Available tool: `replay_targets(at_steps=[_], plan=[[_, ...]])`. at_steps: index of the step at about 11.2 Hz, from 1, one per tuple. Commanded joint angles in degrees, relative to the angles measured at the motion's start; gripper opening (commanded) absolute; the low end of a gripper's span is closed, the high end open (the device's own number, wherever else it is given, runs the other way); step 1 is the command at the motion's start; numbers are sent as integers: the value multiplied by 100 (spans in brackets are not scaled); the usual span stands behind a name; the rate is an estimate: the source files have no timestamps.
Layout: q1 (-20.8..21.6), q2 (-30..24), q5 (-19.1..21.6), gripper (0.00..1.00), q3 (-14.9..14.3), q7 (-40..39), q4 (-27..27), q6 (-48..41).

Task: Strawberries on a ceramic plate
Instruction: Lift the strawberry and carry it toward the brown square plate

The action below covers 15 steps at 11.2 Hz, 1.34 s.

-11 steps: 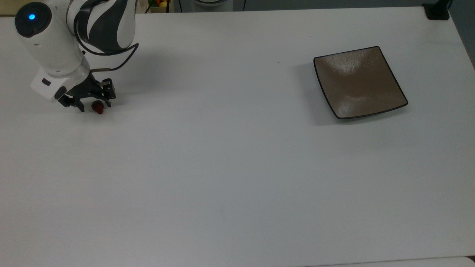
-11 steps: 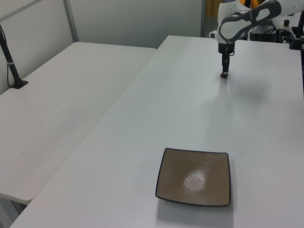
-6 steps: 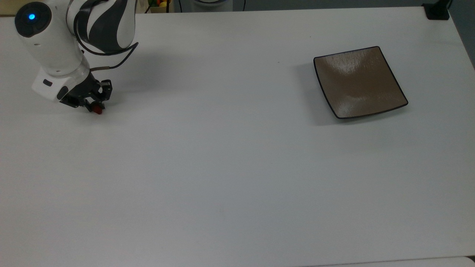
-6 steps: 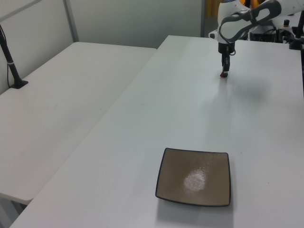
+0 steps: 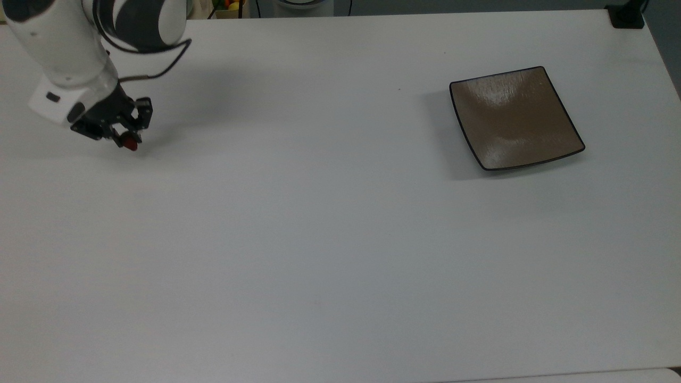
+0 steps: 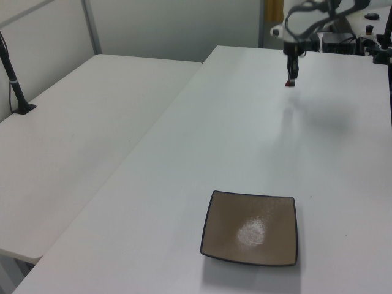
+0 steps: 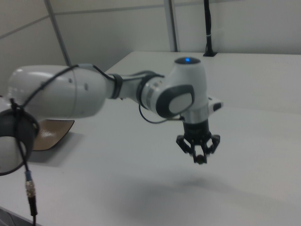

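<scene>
The black two-finger gripper (image 5: 126, 139) at the end of the white Franka arm (image 5: 64, 48) has its fingers drawn in tight on the small red strawberry (image 5: 129, 143), which sits pinched between the fingertips. In the right view the gripper (image 7: 201, 157) hangs clear above the white tabletop (image 7: 141, 188), with a soft grey shadow on the surface below it and a gap between that shadow and the fruit, so the strawberry is lifted off the table. In the left view the gripper (image 6: 292, 78) points straight down, a speck of red at its tip.

The square glossy brown ceramic plate (image 5: 514, 118) with a thin dark rim lies flat on the table, well apart from the gripper, far toward the top view's right. Nothing rests on it; light glints off its glaze. In the left view the plate (image 6: 251, 228) is near the bottom edge while the gripper is at the far end of the table.

The broad matte white table (image 5: 340, 239) is bare around the gripper. Beside it in the left view stands a 2nd white table (image 6: 73, 141), butted against its long edge, with a black post (image 6: 13, 79) on a flat foot standing on it toward the left view's left. Pale grey partition walls (image 6: 177, 27) close off the room behind.
</scene>
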<state>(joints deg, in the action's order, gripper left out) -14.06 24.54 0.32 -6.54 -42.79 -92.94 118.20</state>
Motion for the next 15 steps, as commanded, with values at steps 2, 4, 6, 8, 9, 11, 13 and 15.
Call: replay_targets(at_steps=[2, 4, 6, 8, 9, 11, 13, 15], plan=[[157, -1081, -41, 9, -5, -98, -93, -1041], [385, -1555, 3, 9, -5, -81, -84, -1473], [753, -1925, -5, 10, -5, 112, -92, -1903], [1158, -2180, -31, 10, -5, 498, -84, -2299], [1307, -2312, -32, 10, -5, 561, -84, -2484], [1755, -2497, -14, 10, -5, 954, -84, -2740], [2316, -2577, 4, 11, 56, 1664, -84, -2749], [2757, -2577, 39, 11, 74, 2203, -84, -2723]])
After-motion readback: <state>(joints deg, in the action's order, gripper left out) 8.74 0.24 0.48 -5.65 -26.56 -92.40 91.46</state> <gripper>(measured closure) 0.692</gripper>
